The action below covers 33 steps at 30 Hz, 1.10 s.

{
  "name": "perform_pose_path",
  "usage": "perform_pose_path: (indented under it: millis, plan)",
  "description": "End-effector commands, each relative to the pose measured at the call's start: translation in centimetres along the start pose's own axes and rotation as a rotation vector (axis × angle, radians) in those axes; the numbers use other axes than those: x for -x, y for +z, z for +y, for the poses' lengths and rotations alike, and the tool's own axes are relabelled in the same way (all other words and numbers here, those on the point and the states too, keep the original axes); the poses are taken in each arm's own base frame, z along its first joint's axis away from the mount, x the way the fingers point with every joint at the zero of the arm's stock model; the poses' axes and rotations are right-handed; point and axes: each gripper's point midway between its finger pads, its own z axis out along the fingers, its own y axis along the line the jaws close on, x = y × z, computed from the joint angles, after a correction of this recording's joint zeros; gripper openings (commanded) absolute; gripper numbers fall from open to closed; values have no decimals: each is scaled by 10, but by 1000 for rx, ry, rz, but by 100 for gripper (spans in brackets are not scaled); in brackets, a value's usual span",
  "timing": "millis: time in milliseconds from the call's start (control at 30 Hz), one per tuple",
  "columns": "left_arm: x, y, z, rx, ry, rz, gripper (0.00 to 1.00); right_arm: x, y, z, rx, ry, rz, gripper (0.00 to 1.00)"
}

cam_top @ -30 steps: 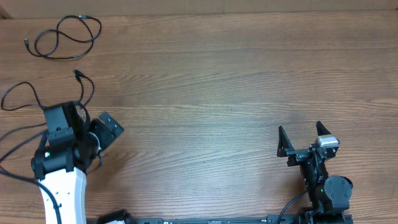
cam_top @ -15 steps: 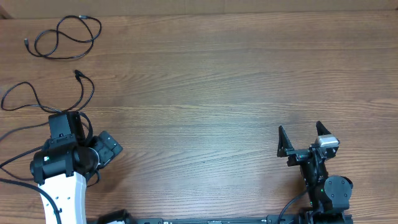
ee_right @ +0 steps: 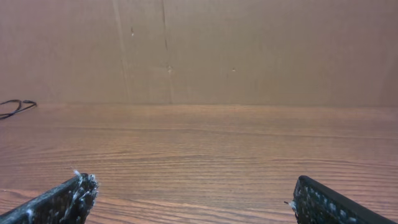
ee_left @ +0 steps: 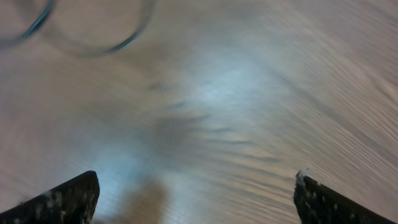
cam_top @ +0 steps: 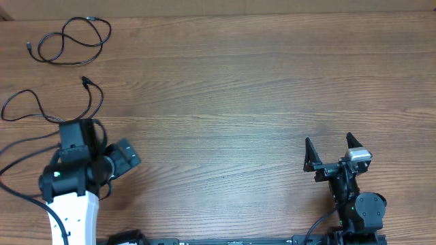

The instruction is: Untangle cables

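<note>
One thin black cable [cam_top: 68,41] lies coiled at the far left corner of the table. A second cable [cam_top: 95,99] runs from its plug [cam_top: 85,80] in a loop toward the left edge, passing just beyond my left arm. My left gripper [cam_top: 95,146] hangs over the wood near this cable, and its wrist hides the fingertips from above. In the left wrist view the left gripper [ee_left: 196,193] is open and empty, with a blurred cable loop [ee_left: 121,43] ahead. My right gripper [cam_top: 329,140] rests open and empty at the near right. The right gripper [ee_right: 189,196] faces bare wood, with a cable [ee_right: 15,107] far off to its left.
Thicker black wires [cam_top: 17,146] trail from the left arm's base along the left edge. A brown cardboard wall [ee_right: 199,50] stands behind the table's far edge. Bare wooden tabletop [cam_top: 238,88] lies between the two arms.
My left arm drew back toward the near edge, then shifted slightly right and forward, its gripper open throughout. The cables and the right arm have not moved.
</note>
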Motion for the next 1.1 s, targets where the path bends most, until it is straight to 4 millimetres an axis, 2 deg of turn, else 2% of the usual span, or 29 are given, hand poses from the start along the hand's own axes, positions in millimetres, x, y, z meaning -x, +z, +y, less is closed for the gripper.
perform_pose_path:
  millis: [0, 67, 200, 500, 700, 867, 1067]
  plan:
    - [4, -22, -51, -186, 389, -151, 99, -3, 0, 1, 6, -2, 0, 100]
    - [4, -35, -72, -248, 537, -251, 99, -3, 0, 1, 6, -2, 0, 100]
    - [0, -53, -89, -301, 727, -376, 99, -3, 0, 1, 6, -2, 0, 100]
    - [1, -64, -89, -333, 846, -635, 99, -3, 0, 1, 6, -2, 0, 100]
    - [-5, -71, -84, -372, 826, -813, 100, -3, 0, 1, 6, -2, 0, 100]
    - [-14, -68, -78, -388, 819, -867, 100, -3, 0, 1, 6, -2, 0, 100]
    - [-16, -58, -78, -390, 811, -858, 100, -3, 0, 1, 6, -2, 0, 100]
